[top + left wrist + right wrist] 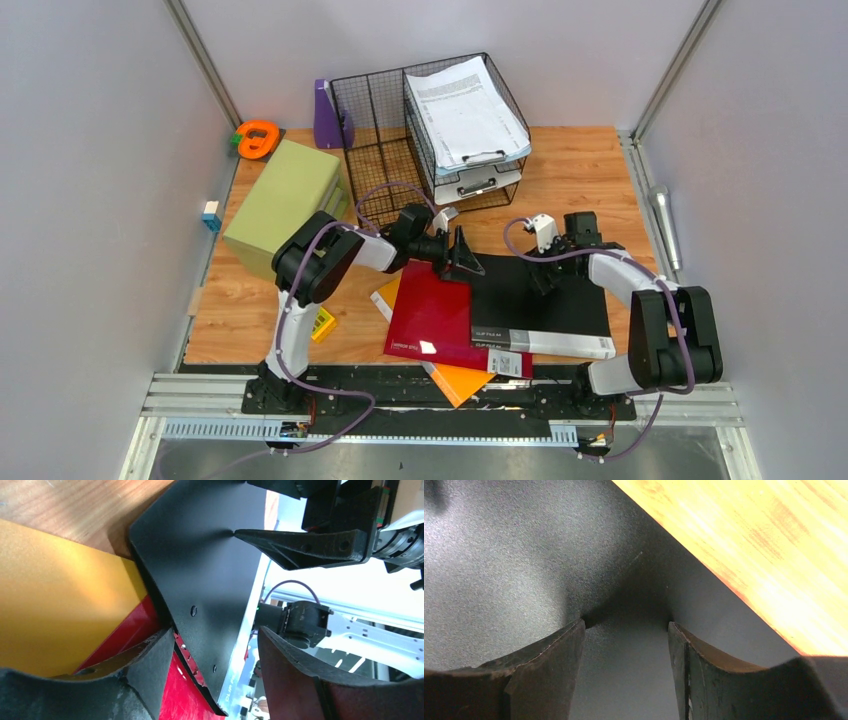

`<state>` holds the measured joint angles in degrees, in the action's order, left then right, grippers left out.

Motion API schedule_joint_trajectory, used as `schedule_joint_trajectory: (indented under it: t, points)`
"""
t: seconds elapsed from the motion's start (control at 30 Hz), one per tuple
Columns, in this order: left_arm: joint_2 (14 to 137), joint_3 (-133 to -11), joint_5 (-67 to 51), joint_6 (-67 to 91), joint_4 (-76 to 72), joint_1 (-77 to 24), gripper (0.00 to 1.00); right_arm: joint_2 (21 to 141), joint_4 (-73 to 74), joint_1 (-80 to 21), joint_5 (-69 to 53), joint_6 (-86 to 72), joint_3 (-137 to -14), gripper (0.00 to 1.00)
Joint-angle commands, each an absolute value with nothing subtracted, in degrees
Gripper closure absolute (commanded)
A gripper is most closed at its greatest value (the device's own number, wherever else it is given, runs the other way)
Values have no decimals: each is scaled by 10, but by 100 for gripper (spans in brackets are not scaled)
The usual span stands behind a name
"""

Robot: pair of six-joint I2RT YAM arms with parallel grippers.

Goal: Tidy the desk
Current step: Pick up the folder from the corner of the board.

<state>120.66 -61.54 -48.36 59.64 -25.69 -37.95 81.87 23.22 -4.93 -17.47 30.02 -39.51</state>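
The desk [585, 165] is put most at risk at the middle of its near edge, where a black clip file [545, 295], a red folder [430, 310] and an orange folder [462, 382] are stacked askew. The left gripper [462, 258] is held with its jaws spread about the black file's left corner, and the red folder lies directly beneath that corner. Should the jaws be closed there, both covers could be caught together, or the red one dragged along. The right gripper [543, 282] is set down on the black cover near the file's far edge, with its jaws spread and nothing pinched between them; the tips seem to be touching the cover. If the file is pinned by that pressure while it is lifted at the other side, it could be bent or sprung loose. The orange folder overhangs the near edge and could be pushed off by any slide of the stack.

The desk itself is seen as a wide light-brown wood-grain top, shut in by grey walls and aluminium rails and spread ahead of both arm bases. Its far edge is taken up by a wire mesh organiser [370, 110] holding printed papers [465, 110], and a green box [285, 200] is stood along the left edge.
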Motion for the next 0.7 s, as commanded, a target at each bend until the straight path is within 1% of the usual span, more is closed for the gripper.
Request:
schedule_joint_trajectory:
  t: [0.0, 0.03, 0.1, 0.13, 0.23, 0.27, 0.37, 0.47, 0.5, 0.57, 0.67]
  points:
    - [1239, -600, -480, 657, -360, -393, 35, 857, 288, -61, -163, 291, -367, 38]
    - [1238, -600, -477, 654, -351, -393, 38, 858, 288, -61, -162, 291, -367, 39]
    - [1235, -603, -469, 640, -334, -393, 50, 858, 289, -62, -160, 291, -368, 40]
    - [1235, -603, -466, 637, -329, -393, 53, 857, 289, -62, -159, 290, -368, 40]
    - [1236, -606, -458, 624, -307, -393, 65, 855, 288, -62, -157, 290, -369, 41]
    - [1237, -606, -457, 624, -305, -393, 67, 853, 289, -62, -157, 290, -369, 41]
    - [1242, -609, -455, 621, -298, -393, 80, 848, 292, -62, -154, 290, -371, 42]
    - [1244, -617, -456, 612, -285, -393, 90, 837, 294, -62, -153, 290, -374, 42]
    - [1243, -620, -455, 607, -278, -393, 96, 833, 296, -62, -152, 290, -375, 42]
    - [1242, -625, -454, 597, -264, -392, 100, 821, 299, -62, -151, 291, -379, 42]
    - [1237, -629, -449, 581, -238, -389, 100, 803, 308, -61, -152, 290, -390, 40]
